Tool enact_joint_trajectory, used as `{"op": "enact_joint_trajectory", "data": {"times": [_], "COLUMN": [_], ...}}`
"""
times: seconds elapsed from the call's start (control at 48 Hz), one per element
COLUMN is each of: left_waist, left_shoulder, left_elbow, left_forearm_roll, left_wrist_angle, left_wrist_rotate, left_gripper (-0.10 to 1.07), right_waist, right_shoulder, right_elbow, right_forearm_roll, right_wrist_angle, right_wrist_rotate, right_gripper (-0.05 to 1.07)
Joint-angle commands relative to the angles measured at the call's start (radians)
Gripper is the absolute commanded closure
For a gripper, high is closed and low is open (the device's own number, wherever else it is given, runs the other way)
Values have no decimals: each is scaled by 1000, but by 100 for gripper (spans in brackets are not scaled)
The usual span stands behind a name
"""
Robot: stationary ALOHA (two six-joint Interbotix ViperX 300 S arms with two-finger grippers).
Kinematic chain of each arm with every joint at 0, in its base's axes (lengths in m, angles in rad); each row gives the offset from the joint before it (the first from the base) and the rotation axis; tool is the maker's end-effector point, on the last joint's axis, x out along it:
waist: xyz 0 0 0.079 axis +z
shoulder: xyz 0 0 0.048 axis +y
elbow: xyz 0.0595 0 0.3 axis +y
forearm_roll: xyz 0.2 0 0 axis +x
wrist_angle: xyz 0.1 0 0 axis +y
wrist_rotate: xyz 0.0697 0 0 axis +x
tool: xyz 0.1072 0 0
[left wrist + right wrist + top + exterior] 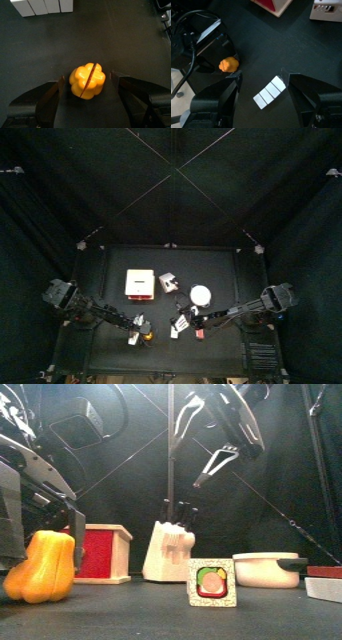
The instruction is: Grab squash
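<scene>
Left gripper of mine hangs low over the black table with its jaws spread as wide as they go, one dark finger on each side of the squash. Seen from my left wrist, the squash sits just ahead of the gap between the jaws, near both but gripped by neither; whether a finger brushes it I cannot tell. It is a lumpy yellow-orange thing with a dark seam running along it, and in the front view the squash stands upright on the table at the near left, with my left arm's dark links sloping down close behind and above it. From high above, the squash is a tiny bright speck near the front edge, and my left arm reaches in from the left side toward it. Taking the squash as the mark, the red-and-white box lies behind it toward the back of the table, the white round pot lies behind and to the right, and a small sliced toy food block stands to its right near the front edge. My right gripper is well to the right of the squash, raised off the table, its jaws apart and holding nothing; a strip of white blocks lies below the gap, and the squash shows beyond its left jaw.
</scene>
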State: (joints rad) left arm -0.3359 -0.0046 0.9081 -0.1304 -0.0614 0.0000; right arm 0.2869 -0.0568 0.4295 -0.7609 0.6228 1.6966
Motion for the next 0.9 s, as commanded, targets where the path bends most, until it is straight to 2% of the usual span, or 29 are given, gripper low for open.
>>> {"op": "enact_joint_trajectory", "data": {"times": [0.0, 0.375, 0.688, 0.875], "left_waist": [8, 25, 31, 35], "left_shoulder": [2, 14, 9, -6], "left_elbow": [-21, -28, -28, -29], "left_forearm_roll": [2, 2, 3, 17], "left_wrist_angle": [-5, 0, 2, 29], "left_wrist_rotate": [-2, 0, 0, 2], "left_gripper": [-5, 0, 13, 16], "right_waist": [2, 2, 2, 2], "right_shoulder": [-31, -31, -31, -38], "right_elbow": [-9, -8, -8, -8], "right_forearm_roll": [-3, -2, -2, -2], "right_wrist_angle": [-3, -3, 0, 5], "right_wrist_rotate": [0, 0, 0, -6], "right_gripper": [8, 8, 8, 8]}}
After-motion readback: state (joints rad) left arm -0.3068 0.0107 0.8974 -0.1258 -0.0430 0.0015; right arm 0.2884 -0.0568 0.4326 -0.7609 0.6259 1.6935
